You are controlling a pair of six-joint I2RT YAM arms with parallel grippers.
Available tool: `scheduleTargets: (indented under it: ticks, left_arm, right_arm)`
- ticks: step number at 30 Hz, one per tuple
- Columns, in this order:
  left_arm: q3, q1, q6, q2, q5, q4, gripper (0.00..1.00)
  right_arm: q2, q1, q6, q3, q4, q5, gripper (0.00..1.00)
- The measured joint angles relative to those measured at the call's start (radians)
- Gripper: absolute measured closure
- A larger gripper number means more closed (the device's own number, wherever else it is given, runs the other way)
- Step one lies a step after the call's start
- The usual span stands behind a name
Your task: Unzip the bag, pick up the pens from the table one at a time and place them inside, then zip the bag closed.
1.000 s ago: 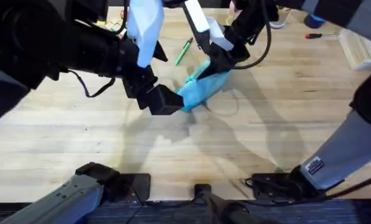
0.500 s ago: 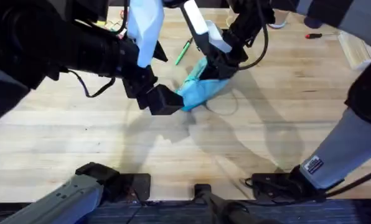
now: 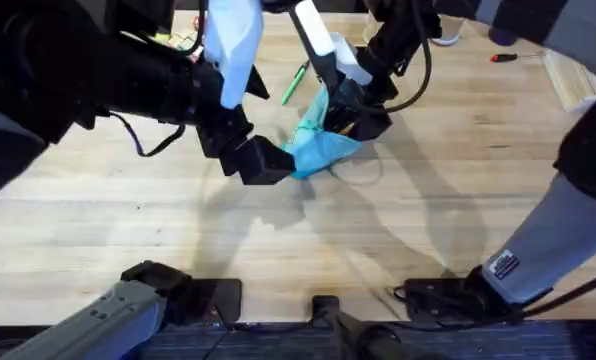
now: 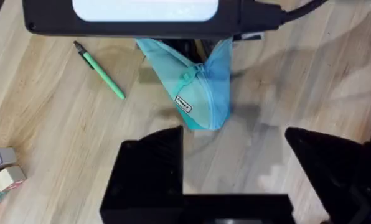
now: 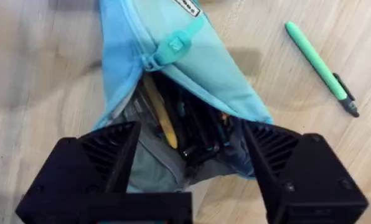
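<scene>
The bag (image 5: 192,106) is spread by the right claw (image 5: 192,180), jaws apart astride its unzipped mouth, so the opening is kept wide. The left claw (image 4: 235,168), jaws apart, hovers at its closed end. The pen (image 3: 295,82) lies just up-left, on open table (image 3: 128,230).

A pale butcher-block worktop (image 3: 278,240) of long planks carries soft shadows under even light. Beyond its near edge lies dark floor (image 3: 578,340) with black cables (image 3: 428,295).

Bag (image 3: 318,145) far end hidden behind right arm; label (image 4: 183,104) print unreadable
</scene>
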Motion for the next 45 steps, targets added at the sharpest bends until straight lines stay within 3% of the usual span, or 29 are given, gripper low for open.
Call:
scheduleTargets:
  ticks: [10,24,37,45]
  left_arm:
    - [0.0,0.0,0.0,0.0,0.0,-0.007,0.007]
    - [0.0,0.0,0.0,0.0,0.0,-0.006,0.006]
    - [0.0,0.0,0.0,0.0,0.0,-0.007,0.006]
    - [0.0,0.0,0.0,0.0,0.0,-0.006,0.007]
  right_arm:
    - [0.0,0.0,0.047,0.0,-0.009,-0.001,0.006]
    - [0.0,0.007,0.5,0.107,-0.046,-0.017,0.005]
    - [-0.012,0.007,1.031,0.163,-0.007,-0.019,0.006]
    - [-0.016,0.007,1.186,0.255,0.025,-0.022,0.006]
